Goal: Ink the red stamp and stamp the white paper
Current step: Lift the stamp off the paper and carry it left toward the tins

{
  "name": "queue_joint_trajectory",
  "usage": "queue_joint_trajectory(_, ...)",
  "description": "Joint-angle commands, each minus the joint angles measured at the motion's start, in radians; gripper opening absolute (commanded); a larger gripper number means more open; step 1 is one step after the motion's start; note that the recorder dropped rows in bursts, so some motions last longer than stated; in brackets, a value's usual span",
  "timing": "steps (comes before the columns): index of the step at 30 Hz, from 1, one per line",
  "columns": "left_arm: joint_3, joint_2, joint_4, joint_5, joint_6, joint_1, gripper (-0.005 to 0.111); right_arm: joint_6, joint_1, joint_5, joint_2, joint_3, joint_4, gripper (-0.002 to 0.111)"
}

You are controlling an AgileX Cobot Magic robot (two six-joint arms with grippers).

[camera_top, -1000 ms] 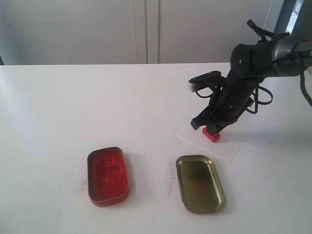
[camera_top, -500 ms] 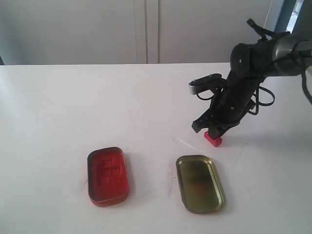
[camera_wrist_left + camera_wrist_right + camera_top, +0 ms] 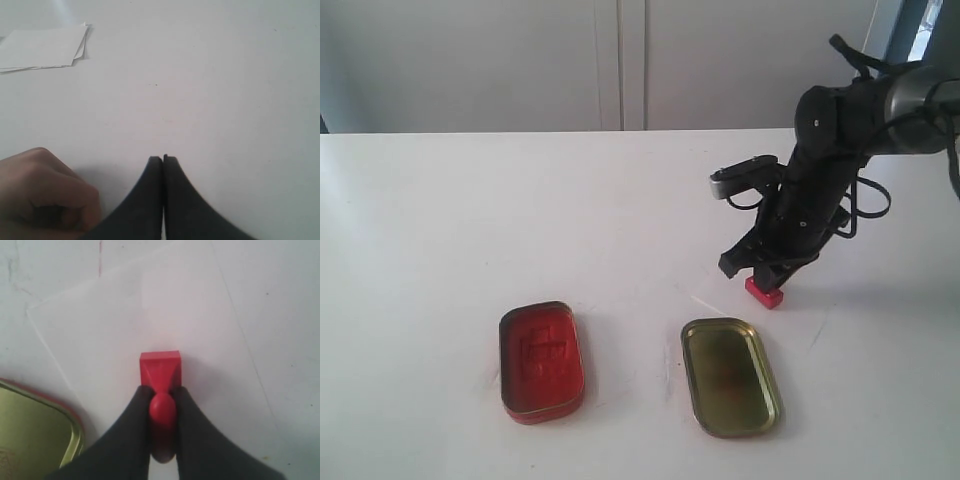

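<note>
**Right hand clamps stamp on paper beyond the gold lid**

Exterior view: the right hand (image 3: 767, 272) is closed on the red stamp (image 3: 764, 292), whose block base meets the white paper (image 3: 792, 306) just beyond the gold tin lid (image 3: 730, 377) on the counter (image 3: 470, 220). The red ink tin (image 3: 541, 360) lies left of the lid, well apart; its embossed marks are unreadable.

Left wrist view: the left hand (image 3: 163, 160) has its fingers together, holding nothing, over bare counter. There are 2 other things: a human fist (image 3: 40, 192) and stacked white sheets (image 3: 42, 47).

Right wrist view: the fingers (image 3: 137, 410) grip the stamp's knob, with the lid's rim (image 3: 75, 432) near.
</note>
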Motion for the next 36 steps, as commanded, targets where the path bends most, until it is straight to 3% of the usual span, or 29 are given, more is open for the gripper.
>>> queue_joint_trajectory(1,0.007,-0.004,-0.002,0.01,0.0,-0.007,0.0,0.005,-0.001,-0.011,-0.032,0.007,-0.005,0.0)
queue_joint_trajectory(36,0.007,-0.004,-0.002,0.01,0.0,-0.007,0.0,0.03,-0.001,0.082,-0.189,-0.025,0.001,0.0)
